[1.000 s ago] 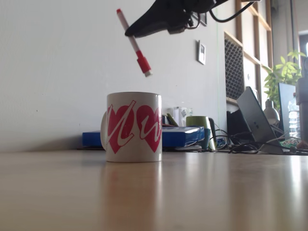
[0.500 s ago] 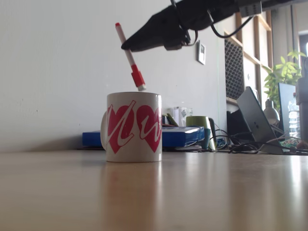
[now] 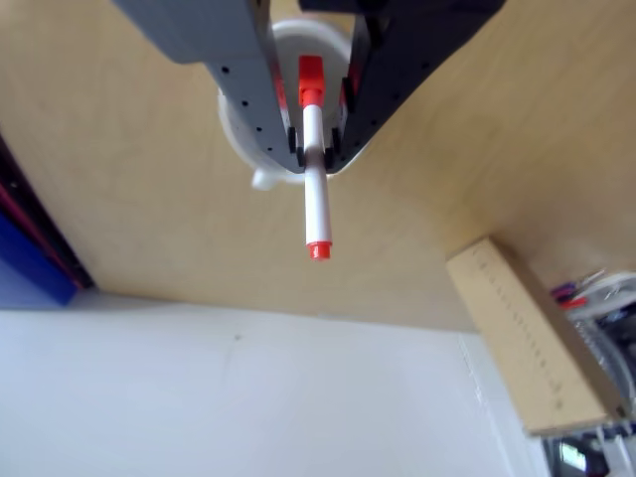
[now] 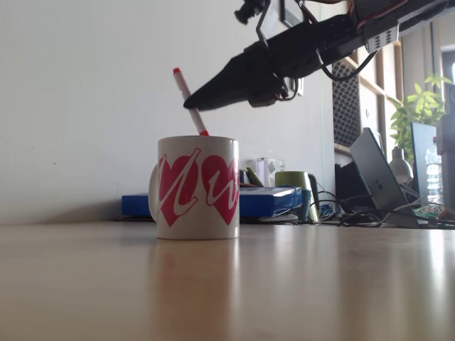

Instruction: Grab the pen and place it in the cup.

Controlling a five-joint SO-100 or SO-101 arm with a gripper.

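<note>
The cup (image 4: pixel 197 187), a white mug with pink hearts, stands upright on the wooden table. My gripper (image 4: pixel 193 104) hangs just above its rim, shut on the pen (image 4: pixel 186 94). The pen tilts, its small red end up and to the left, its red-orange cap dipping below the rim inside the mug. In the other view, looking down past the fingers, the gripper (image 3: pixel 316 149) pinches the pen (image 3: pixel 315 204) mid-shaft, and the cap end sits over the cup's (image 3: pixel 241 124) white opening.
A blue box (image 4: pixel 263 202) lies behind the mug, with a green cup (image 4: pixel 294 182), cables and a laptop (image 4: pixel 378 174) to the right. A wooden block (image 3: pixel 522 333) lies on the table in the other view. A white wall stands behind.
My gripper has lowered with the pen. The cap, which hung above the rim before, now sits inside the mug's opening.
</note>
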